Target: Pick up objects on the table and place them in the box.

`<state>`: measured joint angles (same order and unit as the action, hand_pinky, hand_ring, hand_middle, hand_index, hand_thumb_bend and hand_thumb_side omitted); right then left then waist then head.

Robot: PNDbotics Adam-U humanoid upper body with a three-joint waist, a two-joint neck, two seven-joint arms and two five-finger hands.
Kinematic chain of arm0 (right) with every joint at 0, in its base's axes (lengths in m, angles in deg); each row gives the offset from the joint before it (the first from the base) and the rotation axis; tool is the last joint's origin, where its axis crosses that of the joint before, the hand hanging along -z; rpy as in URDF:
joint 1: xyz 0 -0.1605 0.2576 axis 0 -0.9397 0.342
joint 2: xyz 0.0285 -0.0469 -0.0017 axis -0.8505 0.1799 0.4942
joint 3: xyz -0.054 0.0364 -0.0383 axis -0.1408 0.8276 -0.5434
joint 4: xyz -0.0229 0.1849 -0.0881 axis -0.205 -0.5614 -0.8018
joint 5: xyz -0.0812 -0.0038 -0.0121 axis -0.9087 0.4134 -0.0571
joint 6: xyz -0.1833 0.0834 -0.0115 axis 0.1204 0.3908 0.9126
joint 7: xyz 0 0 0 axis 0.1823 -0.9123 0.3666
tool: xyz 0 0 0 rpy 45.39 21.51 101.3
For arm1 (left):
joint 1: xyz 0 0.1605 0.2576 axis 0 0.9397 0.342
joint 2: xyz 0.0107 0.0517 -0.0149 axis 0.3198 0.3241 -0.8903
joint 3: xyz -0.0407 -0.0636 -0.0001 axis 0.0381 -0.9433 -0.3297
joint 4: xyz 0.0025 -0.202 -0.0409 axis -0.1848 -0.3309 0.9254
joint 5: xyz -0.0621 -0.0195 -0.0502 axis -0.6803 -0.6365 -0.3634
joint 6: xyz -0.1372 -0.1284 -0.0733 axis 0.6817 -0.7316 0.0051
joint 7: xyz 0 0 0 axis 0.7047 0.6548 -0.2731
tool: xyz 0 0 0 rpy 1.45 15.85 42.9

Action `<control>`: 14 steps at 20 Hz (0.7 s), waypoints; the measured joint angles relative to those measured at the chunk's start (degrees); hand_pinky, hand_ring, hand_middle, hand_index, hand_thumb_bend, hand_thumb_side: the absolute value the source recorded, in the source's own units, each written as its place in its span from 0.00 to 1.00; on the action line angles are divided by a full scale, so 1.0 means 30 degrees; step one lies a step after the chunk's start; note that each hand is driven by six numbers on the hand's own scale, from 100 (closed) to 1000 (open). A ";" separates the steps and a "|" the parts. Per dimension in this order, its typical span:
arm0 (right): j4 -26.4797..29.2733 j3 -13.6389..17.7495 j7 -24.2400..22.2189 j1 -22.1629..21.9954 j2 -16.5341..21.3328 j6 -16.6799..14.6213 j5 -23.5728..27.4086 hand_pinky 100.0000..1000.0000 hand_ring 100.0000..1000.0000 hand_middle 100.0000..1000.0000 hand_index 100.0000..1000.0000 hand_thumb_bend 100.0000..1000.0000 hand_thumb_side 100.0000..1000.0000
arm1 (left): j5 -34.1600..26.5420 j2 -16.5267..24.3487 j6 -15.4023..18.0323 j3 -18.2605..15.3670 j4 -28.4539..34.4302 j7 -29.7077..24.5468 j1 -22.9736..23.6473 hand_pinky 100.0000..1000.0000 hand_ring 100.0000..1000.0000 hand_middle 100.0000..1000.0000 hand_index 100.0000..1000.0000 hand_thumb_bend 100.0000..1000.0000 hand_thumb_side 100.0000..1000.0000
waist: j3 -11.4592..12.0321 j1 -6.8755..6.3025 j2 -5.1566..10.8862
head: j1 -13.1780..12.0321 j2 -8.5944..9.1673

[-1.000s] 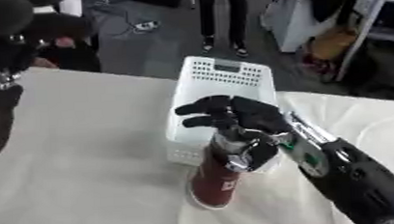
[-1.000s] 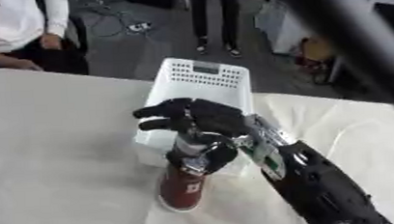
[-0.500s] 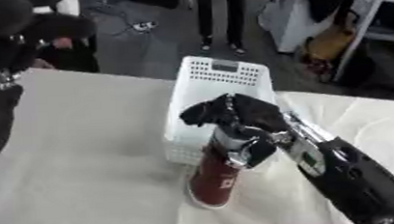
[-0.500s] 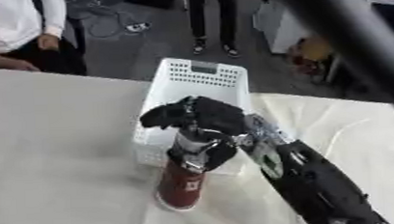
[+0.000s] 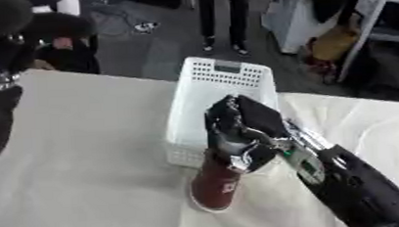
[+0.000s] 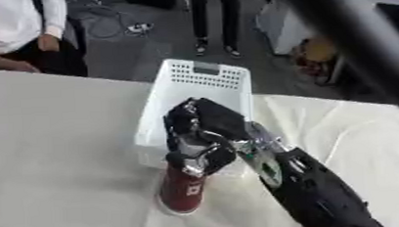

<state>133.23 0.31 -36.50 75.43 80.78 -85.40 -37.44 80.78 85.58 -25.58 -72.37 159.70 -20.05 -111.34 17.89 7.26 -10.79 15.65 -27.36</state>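
While my right hand (image 5: 242,128) curls its fingers around the top of the dark red bottle (image 5: 216,187), it stands, seemingly upright, just before the white basket (image 5: 223,87).

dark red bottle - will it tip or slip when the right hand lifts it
The dark red bottle is tall and narrow, so it probably tips easily if released. It looks rigid, unlikely to flex. The right hand curls round only its top, so the body may swing when lifted toward the white box.
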 measured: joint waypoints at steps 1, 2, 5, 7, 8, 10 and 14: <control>0.0041 -0.0026 0.0292 -0.0028 -0.0055 0.0091 -0.0037 0.00 0.00 0.05 0.15 0.05 0.87 | 0.0000 0.0000 0.0000 -0.0004 0.0000 0.0000 0.0000 0.87 0.77 0.89 0.93 0.26 0.80 | -0.0007 -0.0003 0.0000 | 0.0000 0.0000; 0.0085 -0.0074 0.0526 -0.0042 -0.0119 0.0303 -0.0048 0.00 0.00 0.01 0.11 0.05 0.81 | 0.0000 0.0000 0.0001 -0.0007 0.0000 -0.0001 0.0000 0.87 0.77 0.89 0.93 0.26 0.80 | -0.0018 -0.0005 0.0001 | 0.0000 0.0000; 0.0206 -0.0223 0.1272 -0.0191 -0.0386 0.1047 0.0020 0.00 0.00 0.00 0.05 0.12 0.58 | 0.0000 0.0001 0.0003 -0.0012 0.0000 -0.0003 0.0000 0.87 0.77 0.89 0.92 0.26 0.80 | -0.0038 -0.0015 0.0003 | 0.0000 0.0000; 0.0210 -0.0410 0.1685 -0.0216 -0.0525 0.1460 0.0268 0.00 0.00 0.00 0.04 0.09 0.61 | 0.0000 0.0001 0.0005 -0.0020 0.0000 -0.0005 0.0000 0.87 0.77 0.89 0.92 0.26 0.80 | -0.0038 -0.0020 0.0003 | 0.0000 0.0000; 0.0210 -0.0502 0.1818 -0.0236 -0.0557 0.1593 0.0437 0.00 0.00 0.00 0.03 0.02 0.59 | 0.0000 0.0001 0.0006 -0.0026 0.0000 -0.0006 0.0000 0.87 0.77 0.89 0.93 0.26 0.80 | -0.0039 -0.0022 0.0003 | 0.0000 0.0000; 0.0207 -0.0656 0.1881 -0.0258 -0.0554 0.1656 0.0838 0.00 0.00 0.00 0.03 0.00 0.59 | -0.0001 0.0001 0.0015 -0.0037 0.0000 -0.0015 0.0000 0.87 0.77 0.89 0.93 0.26 0.80 | -0.0041 -0.0028 0.0003 | 0.0000 0.0000; 0.0172 -0.0719 0.1270 -0.0235 -0.0469 0.1046 0.1772 0.00 0.00 0.00 0.02 0.00 0.62 | -0.0002 0.0003 0.0029 -0.0043 0.0000 -0.0029 0.0015 0.87 0.77 0.89 0.93 0.26 0.80 | -0.0054 -0.0036 0.0007 | 0.0000 -0.0001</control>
<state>133.74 -1.85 -32.69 74.72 79.37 -82.26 -32.12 80.78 85.59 -25.49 -72.50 159.70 -20.14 -111.29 17.73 7.16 -10.77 15.65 -27.36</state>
